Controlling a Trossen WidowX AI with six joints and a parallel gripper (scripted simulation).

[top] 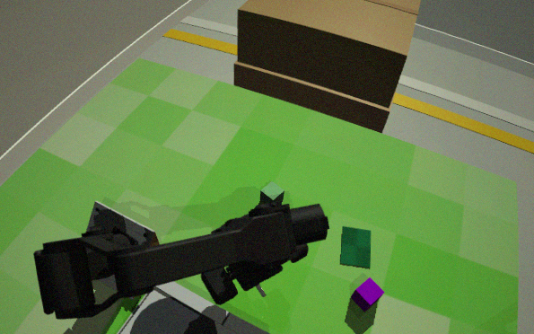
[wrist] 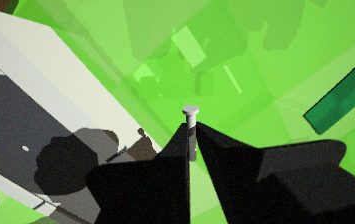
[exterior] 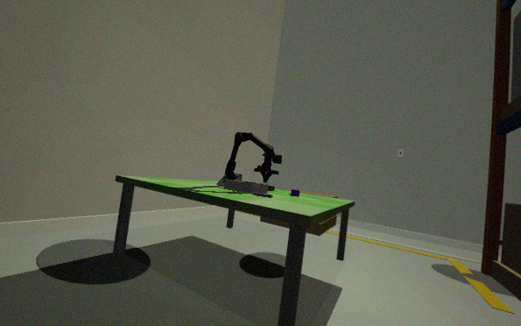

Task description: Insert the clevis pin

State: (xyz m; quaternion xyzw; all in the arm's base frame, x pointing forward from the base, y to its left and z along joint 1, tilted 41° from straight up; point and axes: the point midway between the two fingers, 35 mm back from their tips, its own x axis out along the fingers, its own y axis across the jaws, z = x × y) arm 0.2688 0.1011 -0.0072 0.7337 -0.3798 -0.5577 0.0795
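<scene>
Green tabletop (top: 437, 215) (exterior: 321, 205) w/ purple cube (top: 367, 294) (exterior: 295, 193) & dk green patch (top: 355, 247) (wrist: 337, 101) nr tray (top: 186, 298) (exterior: 244, 186) (wrist: 79, 75), inward of edges; gripper (top: 240, 280) (exterior: 266, 180) (wrist: 190, 126) nearly shut, clenching pin (top: 261, 290) (wrist: 191, 120).

The worktop (top: 329, 166) (exterior: 317, 208) (wrist: 259, 100) wore a patchwork of bright, mid and pale greyish greens, its squares soft-edged, above dark grey legs (exterior: 293, 272). The arm (top: 181, 260) (exterior: 257, 145) and claw (top: 258, 284) (exterior: 266, 180) (wrist: 190, 126) were black. The pin (top: 261, 291) (wrist: 190, 110) was pale silver; the tray (top: 186, 297) (exterior: 244, 187) (wrist: 74, 65) was off-white where lit, around dark grey. One cube (top: 369, 293) (exterior: 295, 193) was vivid purple, one block (top: 272, 191) minty green, and a rectangle (top: 355, 248) (wrist: 337, 102) deep green, faintly chequered. Tan and dark brown coloured the big box (top: 320, 58). Yellow striped the grey floor (exterior: 387, 289); the rack (exterior: 496, 153) paired rusty brown with blue.
</scene>
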